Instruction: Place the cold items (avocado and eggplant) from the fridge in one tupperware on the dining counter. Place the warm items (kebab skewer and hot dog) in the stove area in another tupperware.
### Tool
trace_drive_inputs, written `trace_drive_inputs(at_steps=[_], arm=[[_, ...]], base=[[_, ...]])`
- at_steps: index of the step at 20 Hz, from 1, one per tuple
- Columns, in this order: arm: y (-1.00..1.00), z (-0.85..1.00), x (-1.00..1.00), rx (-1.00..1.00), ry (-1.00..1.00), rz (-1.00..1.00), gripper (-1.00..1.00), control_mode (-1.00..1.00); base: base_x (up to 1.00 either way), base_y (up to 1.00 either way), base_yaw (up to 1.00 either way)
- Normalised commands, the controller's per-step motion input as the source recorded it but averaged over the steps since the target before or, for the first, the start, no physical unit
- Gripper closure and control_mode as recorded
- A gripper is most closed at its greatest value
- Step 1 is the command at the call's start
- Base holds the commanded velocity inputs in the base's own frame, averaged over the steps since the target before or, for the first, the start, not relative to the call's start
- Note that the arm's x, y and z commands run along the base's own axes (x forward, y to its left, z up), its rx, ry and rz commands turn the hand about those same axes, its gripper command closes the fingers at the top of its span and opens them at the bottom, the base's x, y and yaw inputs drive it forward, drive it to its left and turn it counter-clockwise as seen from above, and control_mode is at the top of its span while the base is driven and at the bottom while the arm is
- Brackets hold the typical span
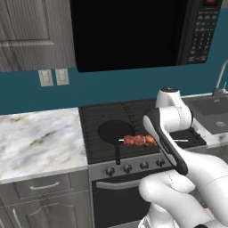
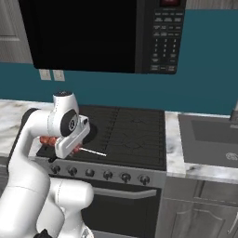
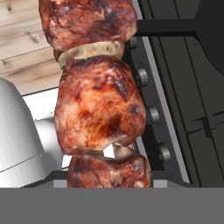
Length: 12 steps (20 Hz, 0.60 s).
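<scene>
The arm [image 1: 187,178] is white and smooth, made of fat round tubes joined like big elbows. A dark band [image 1: 165,144] runs along one part. A round grey cap [image 2: 72,123] with a small ring sits on the side of one joint. Its top knob [image 1: 169,90] has a dark lid.

I see open marble counter [image 1: 40,138] left of the stove [image 1: 133,116]; microwave [image 1: 133,33] caps headroom above. Black pan [image 1: 115,132] sits just beside the kebab skewer [image 1: 140,140], crowding that side. Right burners [image 2: 139,135] free.
</scene>
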Motion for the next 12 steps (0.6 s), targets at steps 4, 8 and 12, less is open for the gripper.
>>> trace_drive_inputs(at_steps=[4, 8, 12], arm=[[0.00, 0.00, -0.05, 0.00, 0.00, 0.00, 1.00, -1.00], [-0.02, 0.00, -0.08, 0.00, 0.00, 0.00, 1.00, 1.00], [0.00, 0.00, 0.00, 0.00, 0.00, 0.00, 1.00, 1.00]], base=[[0.00, 0.00, 0.00], [-0.41, -0.10, -0.04], [-0.59, -0.27, -0.23]])
